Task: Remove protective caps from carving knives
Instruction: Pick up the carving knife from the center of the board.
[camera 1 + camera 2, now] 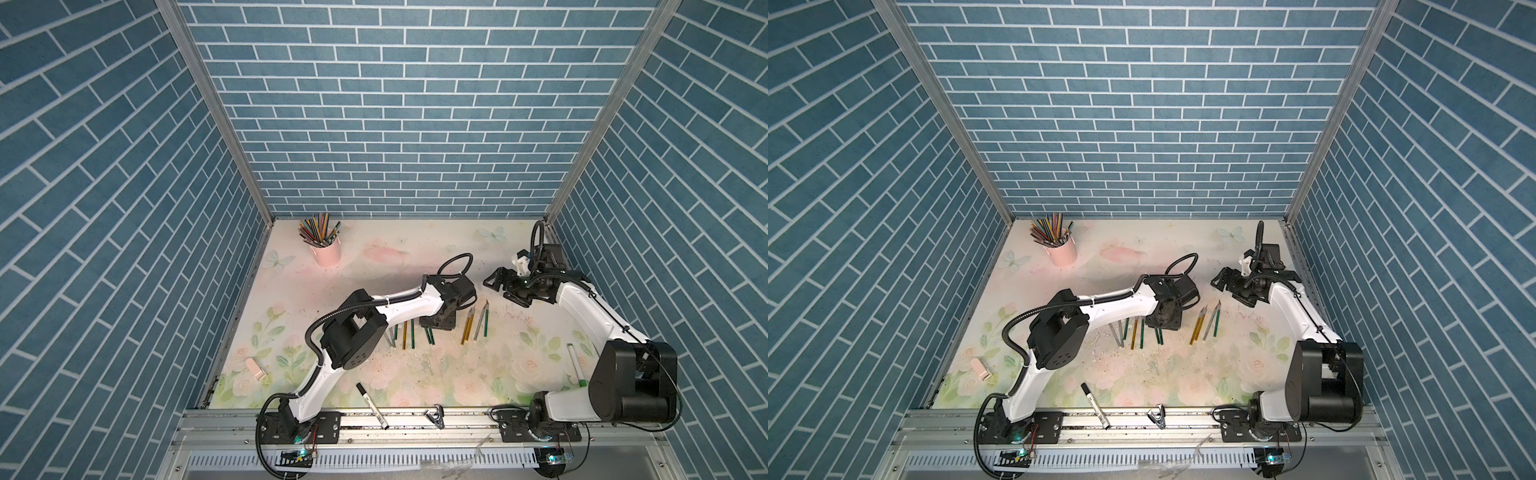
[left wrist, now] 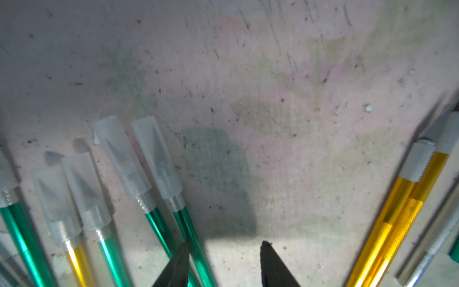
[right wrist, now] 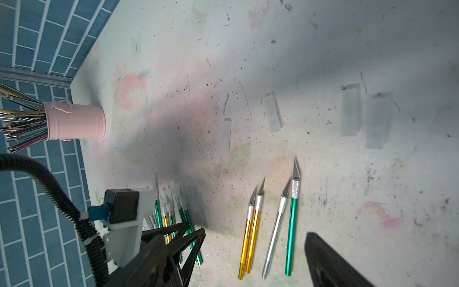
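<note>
Your left gripper [image 2: 224, 246] is low over the capped knives [image 1: 409, 332]. Its jaws are apart with bare mat [image 2: 248, 74] and part of a green handle in the gap, so nothing is clamped. One finger [image 2: 177, 266] overlaps a green handle in the left wrist view. It's blurry there, so I can't tell whether it touches.

Capped knives: a fanned bunch on the mat with green, gold and silver handles, partly under the left arm in both top views. The left wrist view shows at least five caps [image 2: 156, 156] on, with the blades visible through the plastic.

Bare knives [image 3: 273, 223]: four lie side by side on the robot's right of that bunch, apart from it. Two gold ones touch, then a silver, then a green. The tips point toward the back wall.

Loose caps [image 3: 273, 111]: four lie flat on the mat past those blade tips, clear of the knives. Two of them are close together.

Your right gripper [image 1: 498, 289] hangs above the mat behind the bare knives, jaws wide, holding nothing.

Elsewhere, a pink cup [image 1: 327, 251] of pencils stands upright in the far left corner. A marker [image 1: 372, 405] lies across the mat's front edge onto the rail.
</note>
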Robot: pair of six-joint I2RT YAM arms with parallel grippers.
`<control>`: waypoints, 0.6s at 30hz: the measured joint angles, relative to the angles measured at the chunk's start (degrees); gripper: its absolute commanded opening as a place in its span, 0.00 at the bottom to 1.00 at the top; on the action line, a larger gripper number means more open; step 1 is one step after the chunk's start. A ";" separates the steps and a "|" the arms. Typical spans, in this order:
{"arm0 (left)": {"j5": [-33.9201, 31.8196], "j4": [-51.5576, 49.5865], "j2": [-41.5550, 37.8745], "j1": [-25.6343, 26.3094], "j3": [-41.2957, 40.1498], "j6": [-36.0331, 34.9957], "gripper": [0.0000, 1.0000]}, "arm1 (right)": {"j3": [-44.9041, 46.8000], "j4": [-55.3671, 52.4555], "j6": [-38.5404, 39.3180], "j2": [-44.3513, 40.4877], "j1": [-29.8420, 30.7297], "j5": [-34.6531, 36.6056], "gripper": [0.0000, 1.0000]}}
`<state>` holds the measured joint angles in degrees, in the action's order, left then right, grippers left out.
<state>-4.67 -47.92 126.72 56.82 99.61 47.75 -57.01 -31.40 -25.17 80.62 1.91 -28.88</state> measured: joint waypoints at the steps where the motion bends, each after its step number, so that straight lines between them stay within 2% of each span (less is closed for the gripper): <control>1: 0.02 0.00 0.22 0.00 0.00 0.00 0.48 | -0.13 -0.07 0.00 0.07 0.00 0.02 0.89; 7: -0.02 0.09 0.50 0.00 -0.85 -0.02 0.48 | -0.50 -0.07 0.00 0.20 0.00 0.02 0.88; 13: 0.02 0.22 0.52 0.00 -0.85 -0.35 0.35 | -0.50 -0.07 0.00 0.20 0.00 0.00 0.85; 18: 0.02 0.26 0.59 0.00 -0.85 -0.68 0.33 | -0.50 -0.07 0.00 0.20 0.00 0.00 0.85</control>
<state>-4.64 -47.66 127.31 56.82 98.76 47.07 -57.52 -31.46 -25.17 80.82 1.91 -28.88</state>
